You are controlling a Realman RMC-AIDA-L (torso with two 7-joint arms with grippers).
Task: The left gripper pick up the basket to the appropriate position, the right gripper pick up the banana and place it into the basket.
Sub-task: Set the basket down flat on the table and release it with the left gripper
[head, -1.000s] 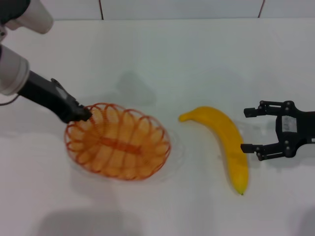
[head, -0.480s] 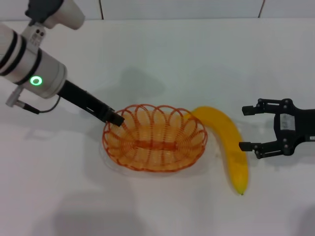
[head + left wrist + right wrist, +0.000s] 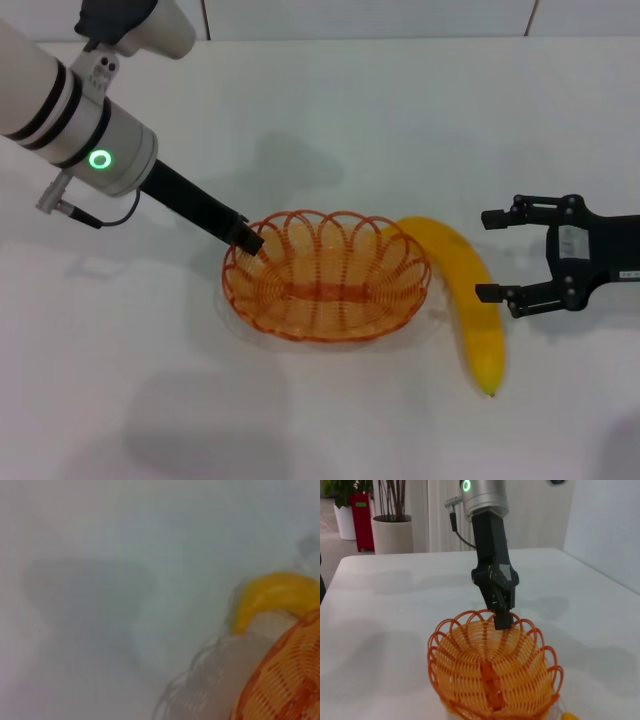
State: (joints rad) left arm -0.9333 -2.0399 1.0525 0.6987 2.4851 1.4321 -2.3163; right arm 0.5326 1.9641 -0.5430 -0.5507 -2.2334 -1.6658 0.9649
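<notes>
The orange wire basket [image 3: 327, 277] sits on the white table at the centre of the head view. My left gripper [image 3: 246, 240] is shut on the basket's left rim; the right wrist view shows its fingers [image 3: 500, 611] clamped on the rim of the basket [image 3: 492, 672]. The yellow banana [image 3: 466, 297] lies just right of the basket, its upper end touching the basket's rim. It also shows in the left wrist view [image 3: 272, 595] beside the basket [image 3: 285, 680]. My right gripper [image 3: 492, 256] is open, just right of the banana.
The white table [image 3: 330, 120] stretches all around. In the right wrist view a potted plant [image 3: 392, 527] and a red object [image 3: 361, 517] stand beyond the table's far edge.
My left gripper has dragged the basket to the right until its rim meets the banana. My right gripper has shifted slightly left towards the banana.
</notes>
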